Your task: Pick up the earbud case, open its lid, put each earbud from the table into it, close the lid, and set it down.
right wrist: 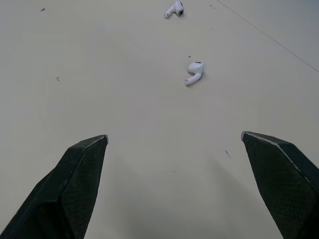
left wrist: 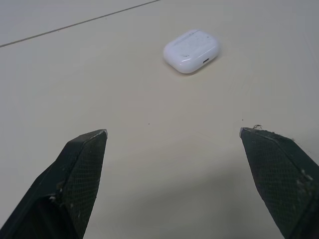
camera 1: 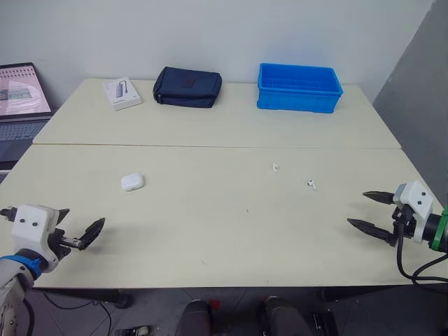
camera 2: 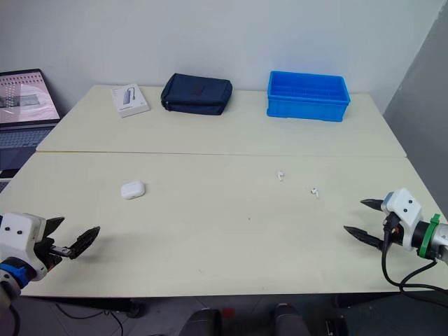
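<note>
A white earbud case (camera 1: 131, 183) lies shut on the cream table (camera 1: 210, 231), left of the middle; the left wrist view has the case (left wrist: 192, 50) ahead of the fingers. Two white earbuds lie right of the middle: one earbud (camera 1: 276, 167) farther back, the other earbud (camera 1: 311, 184) nearer the right side. Both show in the right wrist view, the near earbud (right wrist: 195, 72) and the far earbud (right wrist: 174, 9). My left gripper (camera 1: 75, 226) hovers open near the front left edge, short of the case. My right gripper (camera 1: 365, 209) stands open at the front right, apart from the earbuds.
At the back of the table stand a blue plastic bin (camera 1: 298, 87), a dark zipped pouch (camera 1: 187, 87) and a small white box (camera 1: 122, 93). A laptop (camera 1: 21, 105) sits off the table's left side.
</note>
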Action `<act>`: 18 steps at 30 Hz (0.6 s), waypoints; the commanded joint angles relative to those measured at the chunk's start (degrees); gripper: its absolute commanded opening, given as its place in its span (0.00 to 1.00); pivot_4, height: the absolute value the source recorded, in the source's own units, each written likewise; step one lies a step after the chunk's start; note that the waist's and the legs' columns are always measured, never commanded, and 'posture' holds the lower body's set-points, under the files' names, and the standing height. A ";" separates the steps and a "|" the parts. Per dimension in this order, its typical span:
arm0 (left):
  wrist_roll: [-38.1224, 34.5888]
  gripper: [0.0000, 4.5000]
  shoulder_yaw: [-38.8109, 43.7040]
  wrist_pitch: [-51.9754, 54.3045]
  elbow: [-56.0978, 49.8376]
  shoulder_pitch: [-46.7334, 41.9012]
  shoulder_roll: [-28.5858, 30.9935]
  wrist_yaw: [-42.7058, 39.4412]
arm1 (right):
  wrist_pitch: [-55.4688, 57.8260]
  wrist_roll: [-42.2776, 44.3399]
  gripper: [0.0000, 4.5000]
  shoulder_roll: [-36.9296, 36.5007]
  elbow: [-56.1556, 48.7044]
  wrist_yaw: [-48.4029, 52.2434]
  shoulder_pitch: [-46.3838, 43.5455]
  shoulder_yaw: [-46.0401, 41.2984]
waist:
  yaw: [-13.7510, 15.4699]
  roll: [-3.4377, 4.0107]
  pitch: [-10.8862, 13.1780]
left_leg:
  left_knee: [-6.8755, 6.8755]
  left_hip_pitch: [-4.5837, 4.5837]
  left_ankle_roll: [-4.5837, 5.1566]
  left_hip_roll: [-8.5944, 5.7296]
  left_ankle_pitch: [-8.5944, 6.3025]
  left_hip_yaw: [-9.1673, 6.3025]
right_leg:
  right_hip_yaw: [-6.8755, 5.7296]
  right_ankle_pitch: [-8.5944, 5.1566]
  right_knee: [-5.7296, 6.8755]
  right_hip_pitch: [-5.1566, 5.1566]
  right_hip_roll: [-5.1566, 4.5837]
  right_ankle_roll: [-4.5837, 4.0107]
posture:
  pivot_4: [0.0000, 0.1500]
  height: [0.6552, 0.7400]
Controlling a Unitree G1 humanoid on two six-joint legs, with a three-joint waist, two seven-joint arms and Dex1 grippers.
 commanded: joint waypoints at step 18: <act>-6.44 1.00 4.92 2.77 1.61 -4.04 2.09 -6.22 | 3.89 4.74 1.00 1.05 -3.80 -1.78 -3.01 -3.08 | -0.03 -0.02 -0.01 | 0.00 0.00 0.00 0.01 0.00 0.00 | 0.00 0.01 0.05 0.01 0.03 0.01 | 1.00 1.00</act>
